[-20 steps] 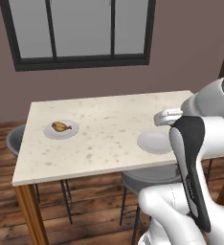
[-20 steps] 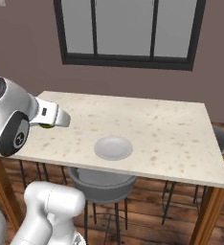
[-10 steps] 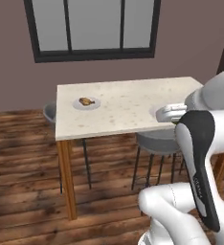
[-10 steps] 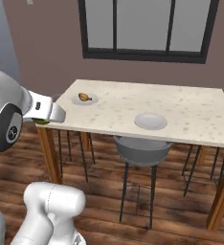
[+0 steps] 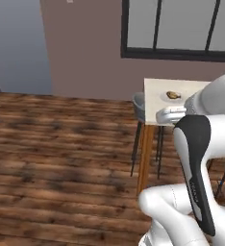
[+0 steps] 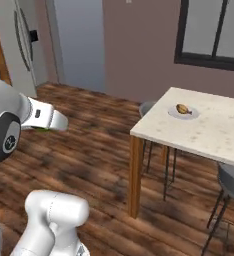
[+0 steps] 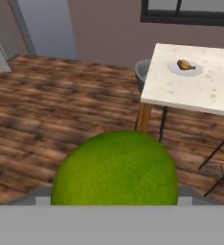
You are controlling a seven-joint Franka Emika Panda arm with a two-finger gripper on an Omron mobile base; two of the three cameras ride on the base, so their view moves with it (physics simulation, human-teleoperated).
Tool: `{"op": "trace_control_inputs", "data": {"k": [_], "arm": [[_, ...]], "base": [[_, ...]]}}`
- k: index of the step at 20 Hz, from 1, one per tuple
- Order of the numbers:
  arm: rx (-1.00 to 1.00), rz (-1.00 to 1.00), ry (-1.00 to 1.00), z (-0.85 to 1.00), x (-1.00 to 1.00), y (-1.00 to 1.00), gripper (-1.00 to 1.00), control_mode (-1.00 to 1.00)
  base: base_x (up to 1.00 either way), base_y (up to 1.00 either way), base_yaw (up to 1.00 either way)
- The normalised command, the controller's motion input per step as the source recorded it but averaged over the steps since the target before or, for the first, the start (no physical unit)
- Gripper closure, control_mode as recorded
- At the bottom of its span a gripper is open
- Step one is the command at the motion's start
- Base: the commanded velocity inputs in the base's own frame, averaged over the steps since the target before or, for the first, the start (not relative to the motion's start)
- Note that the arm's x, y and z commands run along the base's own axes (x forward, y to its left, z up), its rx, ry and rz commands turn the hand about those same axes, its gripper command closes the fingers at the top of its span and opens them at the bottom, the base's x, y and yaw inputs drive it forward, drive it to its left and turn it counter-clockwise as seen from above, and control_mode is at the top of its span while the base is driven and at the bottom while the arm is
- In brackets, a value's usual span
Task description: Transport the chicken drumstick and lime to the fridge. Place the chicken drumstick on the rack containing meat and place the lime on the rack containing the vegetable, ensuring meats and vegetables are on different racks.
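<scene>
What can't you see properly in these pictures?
- The tool's finger tips: in the hand view the lime covers them.
- The fridge: the right base view's top and left edges cut it off, and the inside can't be seen.
- The chicken drumstick on its plate: too small for detail.
- The table: partly behind the arm in the left base view.

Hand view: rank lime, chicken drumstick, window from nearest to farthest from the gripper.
1. lime, right at the gripper, bottom centre, large in the view.
2. chicken drumstick, on a small plate on the table, upper right.
3. window, on the wall behind the table, top right edge.
</scene>
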Motion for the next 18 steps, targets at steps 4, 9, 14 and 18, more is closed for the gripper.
{"op": "trace_control_inputs", "data": {"k": [4,9,14,18], "arm": [[0.00,0.00,0.00,0.00,0.00,0.00,1.00,1.00],[0.00,0.00,0.00,0.00,0.00,0.00,1.00,1.00],[0.00,0.00,0.00,0.00,0.00,0.00,1.00,1.00],[0.00,0.00,0.00,0.00,0.00,0.00,1.00,1.00]], "base": [[0.00,0.06,1.00],[0.79,0.00,0.78],[1.00,-0.03,0.32],[1.00,0.21,0.00]]}}
